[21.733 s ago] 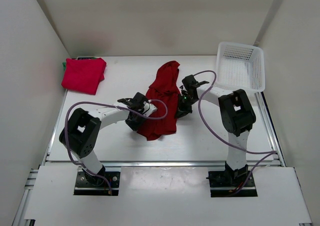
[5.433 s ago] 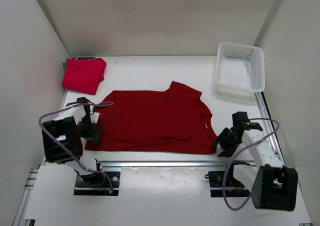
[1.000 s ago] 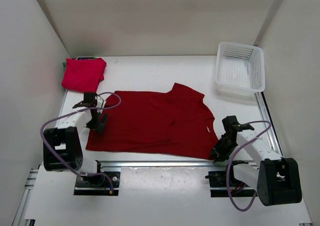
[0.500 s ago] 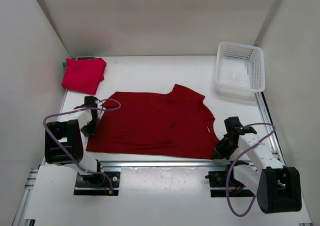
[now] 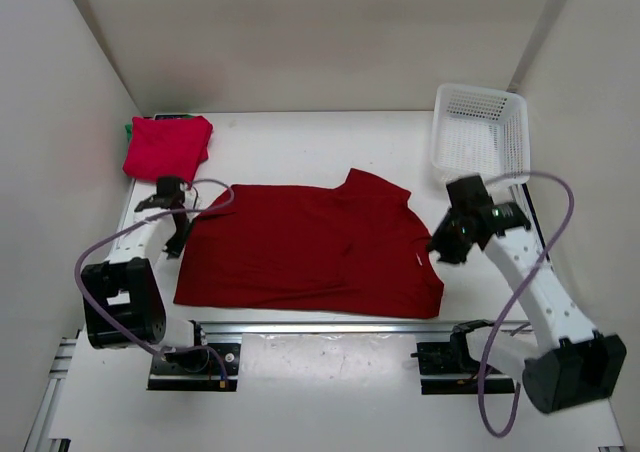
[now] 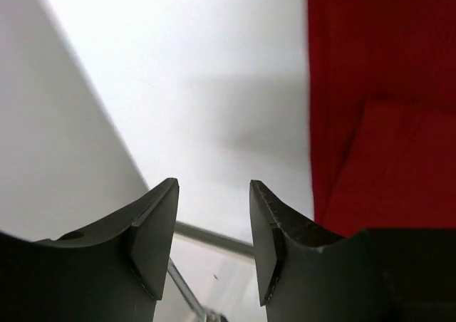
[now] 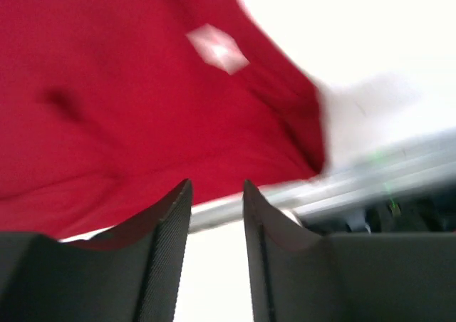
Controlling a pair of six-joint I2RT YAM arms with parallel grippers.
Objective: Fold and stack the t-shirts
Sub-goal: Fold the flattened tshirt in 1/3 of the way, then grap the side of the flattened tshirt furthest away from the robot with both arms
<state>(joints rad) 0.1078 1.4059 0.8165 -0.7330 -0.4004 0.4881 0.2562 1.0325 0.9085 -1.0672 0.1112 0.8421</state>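
Spread dark-red cotton t-shirt, flat mid-table; folded red t-shirt far left; white plastic mesh basket far right; left gripper, right gripper: jaws parted, empty

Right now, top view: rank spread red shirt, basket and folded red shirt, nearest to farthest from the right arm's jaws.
1. spread red shirt, right alongside, table centre
2. basket, far right corner
3. folded red shirt, far left corner
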